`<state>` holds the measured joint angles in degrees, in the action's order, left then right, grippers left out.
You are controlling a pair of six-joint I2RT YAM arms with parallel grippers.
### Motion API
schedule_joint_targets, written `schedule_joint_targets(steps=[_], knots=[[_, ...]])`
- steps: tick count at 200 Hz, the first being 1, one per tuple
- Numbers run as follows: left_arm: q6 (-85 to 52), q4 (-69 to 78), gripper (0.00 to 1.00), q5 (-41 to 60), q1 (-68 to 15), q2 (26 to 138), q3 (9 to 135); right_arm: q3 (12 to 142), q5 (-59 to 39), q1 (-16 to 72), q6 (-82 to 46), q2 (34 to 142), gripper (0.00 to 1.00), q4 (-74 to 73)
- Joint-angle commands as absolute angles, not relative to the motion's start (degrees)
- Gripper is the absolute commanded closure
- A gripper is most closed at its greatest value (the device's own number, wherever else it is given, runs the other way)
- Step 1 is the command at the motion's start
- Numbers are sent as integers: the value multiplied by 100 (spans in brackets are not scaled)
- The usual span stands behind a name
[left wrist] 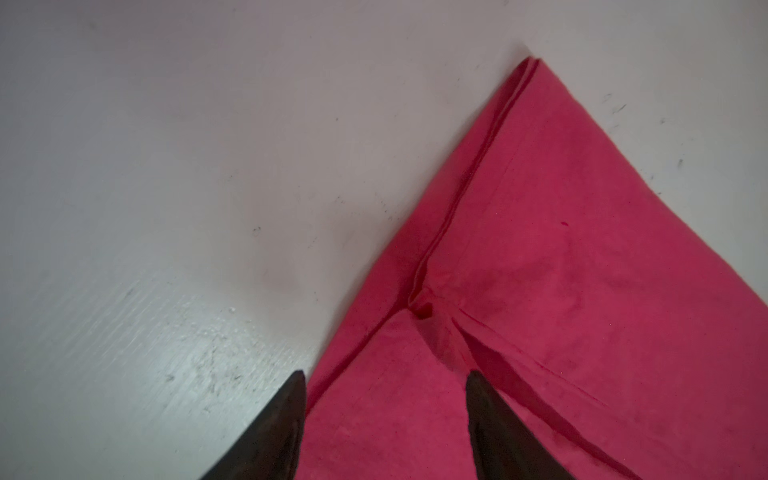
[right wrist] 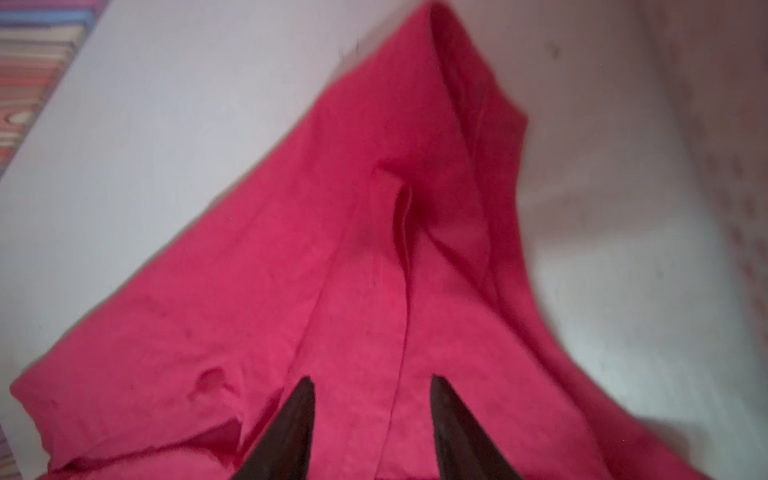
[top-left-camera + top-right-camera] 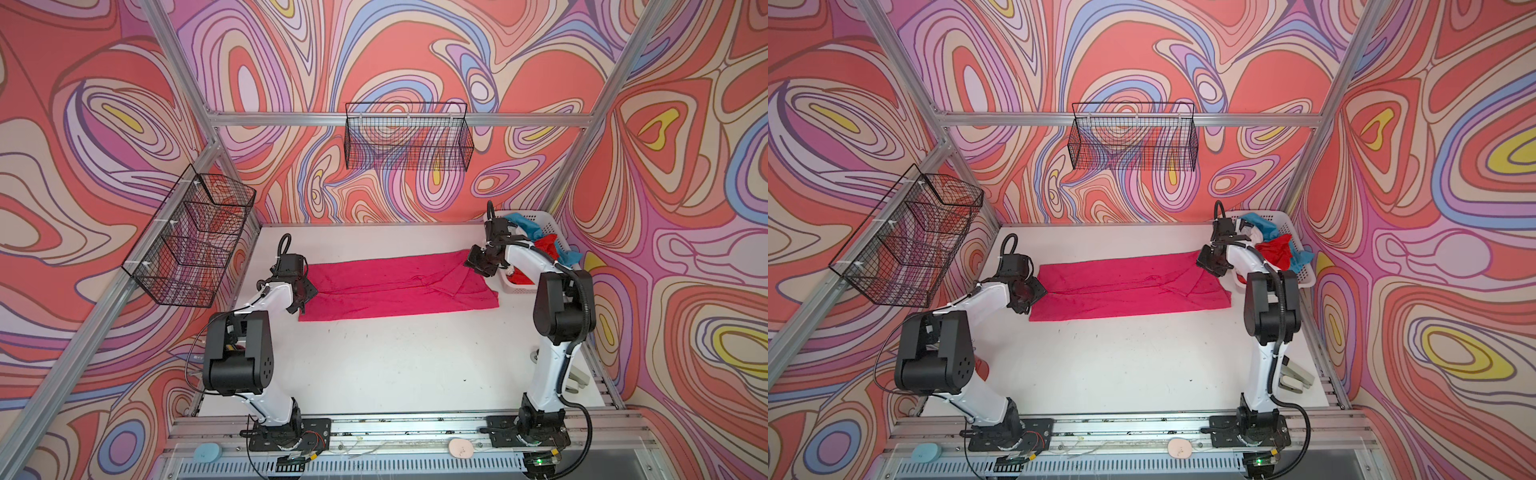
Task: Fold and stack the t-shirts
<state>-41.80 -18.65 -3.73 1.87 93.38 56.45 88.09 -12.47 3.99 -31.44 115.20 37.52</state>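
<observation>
A magenta-pink t-shirt lies folded into a long flat band across the white table. My left gripper hovers at its left end. In the left wrist view this gripper is open, its fingertips apart over the cloth's edge, gripping nothing. My right gripper is at the band's right end. In the right wrist view it is open too, above a seam of the pink cloth. Red and teal-blue t-shirts are heaped in the basket.
The white slotted basket stands in the far right corner, just behind the right arm. Black wire baskets hang on the back wall and the left wall. Grey clips lie at the table's right edge.
</observation>
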Motion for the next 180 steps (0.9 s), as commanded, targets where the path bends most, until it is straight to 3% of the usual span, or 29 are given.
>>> schedule_joint_targets(steps=[1, 180], knots=[[-4250, -2140, 30, -463, 143, 9024, 5804, 8191, -1574, 635, -3371, 11041, 51, 3513], [-4544, -2226, 26, -206, 101, 8706, 5511, 7199, -1898, 1083, -3731, 11101, 52, 2900]])
